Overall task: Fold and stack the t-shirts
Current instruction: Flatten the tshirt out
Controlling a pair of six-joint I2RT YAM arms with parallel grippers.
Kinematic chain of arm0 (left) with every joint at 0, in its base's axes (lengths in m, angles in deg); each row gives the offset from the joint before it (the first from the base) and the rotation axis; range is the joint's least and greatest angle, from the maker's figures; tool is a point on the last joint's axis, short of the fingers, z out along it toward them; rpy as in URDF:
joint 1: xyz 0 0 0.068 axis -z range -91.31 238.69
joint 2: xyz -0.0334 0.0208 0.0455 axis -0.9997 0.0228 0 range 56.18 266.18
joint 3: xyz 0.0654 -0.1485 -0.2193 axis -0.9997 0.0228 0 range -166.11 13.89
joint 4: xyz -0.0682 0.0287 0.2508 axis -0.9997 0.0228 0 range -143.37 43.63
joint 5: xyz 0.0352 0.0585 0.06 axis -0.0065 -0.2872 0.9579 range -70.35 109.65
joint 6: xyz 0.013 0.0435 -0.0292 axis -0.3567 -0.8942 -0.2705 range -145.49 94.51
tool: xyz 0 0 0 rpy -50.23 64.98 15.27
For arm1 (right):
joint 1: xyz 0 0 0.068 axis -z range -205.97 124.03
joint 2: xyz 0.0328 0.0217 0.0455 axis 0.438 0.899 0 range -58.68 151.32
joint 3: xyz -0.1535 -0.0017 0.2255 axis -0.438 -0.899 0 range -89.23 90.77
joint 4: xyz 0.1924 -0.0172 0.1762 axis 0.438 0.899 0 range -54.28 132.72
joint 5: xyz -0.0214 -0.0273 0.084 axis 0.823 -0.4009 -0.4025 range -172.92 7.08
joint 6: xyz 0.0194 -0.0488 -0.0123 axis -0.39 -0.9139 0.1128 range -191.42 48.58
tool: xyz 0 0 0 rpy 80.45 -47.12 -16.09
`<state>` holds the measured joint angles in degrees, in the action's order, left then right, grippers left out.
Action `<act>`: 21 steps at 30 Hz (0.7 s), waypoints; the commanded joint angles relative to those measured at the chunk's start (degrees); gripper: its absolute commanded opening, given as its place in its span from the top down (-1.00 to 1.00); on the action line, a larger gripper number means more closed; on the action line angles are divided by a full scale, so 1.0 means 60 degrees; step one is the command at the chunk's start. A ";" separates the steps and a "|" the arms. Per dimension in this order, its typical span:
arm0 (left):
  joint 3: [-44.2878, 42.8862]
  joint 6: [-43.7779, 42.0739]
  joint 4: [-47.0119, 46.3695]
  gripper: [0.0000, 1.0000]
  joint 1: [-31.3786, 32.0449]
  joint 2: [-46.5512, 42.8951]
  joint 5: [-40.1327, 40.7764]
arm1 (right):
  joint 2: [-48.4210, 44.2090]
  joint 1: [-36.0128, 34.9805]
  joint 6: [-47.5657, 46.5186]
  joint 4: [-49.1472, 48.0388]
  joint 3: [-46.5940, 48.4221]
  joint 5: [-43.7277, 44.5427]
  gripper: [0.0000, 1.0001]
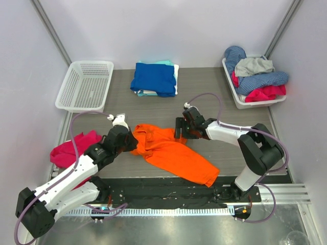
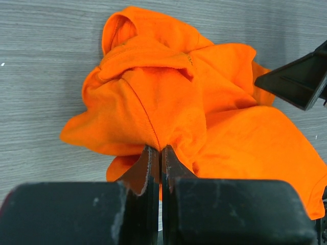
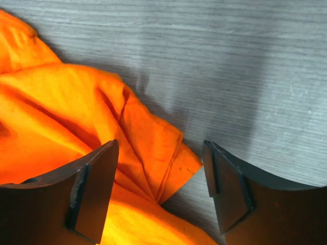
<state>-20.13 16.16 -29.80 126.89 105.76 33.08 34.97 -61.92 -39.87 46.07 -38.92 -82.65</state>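
Note:
A bright orange t-shirt (image 1: 173, 153) lies crumpled on the grey table between my two arms. My left gripper (image 1: 132, 144) is shut on a bunched fold at its left end (image 2: 168, 102), the cloth pinched between the fingertips (image 2: 161, 150). My right gripper (image 1: 180, 130) stands open at the shirt's upper right edge. In the right wrist view a folded corner of the orange shirt (image 3: 168, 153) lies between its spread fingers (image 3: 161, 153), and neither pad touches it. A folded royal blue t-shirt (image 1: 153, 77) tops a stack with pale teal and white cloth (image 1: 176, 69) at the back centre.
A white mesh basket (image 1: 84, 86) sits at the back left. A white bin (image 1: 232, 92) at the back right holds a heap of blue, grey and pink clothes. A pink garment (image 1: 71, 150) lies at the left table edge beside my left arm.

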 commanded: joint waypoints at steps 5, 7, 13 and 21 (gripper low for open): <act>0.0045 0.0104 0.0099 1.00 0.0021 -0.0324 -0.0071 | 0.0491 -0.0045 -0.0219 -0.0362 0.0420 0.0102 -0.32; 0.0060 0.0104 0.0129 1.00 0.0035 -0.0353 -0.0041 | 0.0506 -0.0059 -0.0219 -0.0377 0.0391 0.0086 -0.18; 0.0016 0.0134 0.0114 1.00 0.0035 -0.0266 -0.0041 | 0.0462 -0.0059 -0.0234 -0.0436 0.0157 -0.0251 0.34; -0.0159 0.0075 0.0172 1.00 0.0036 -0.0236 0.0003 | -0.0048 -0.0059 -0.0190 0.0076 0.0361 0.0568 0.98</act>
<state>-19.87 16.37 -28.64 126.91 104.73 33.08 37.39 -61.92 -41.07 44.67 -38.13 -82.89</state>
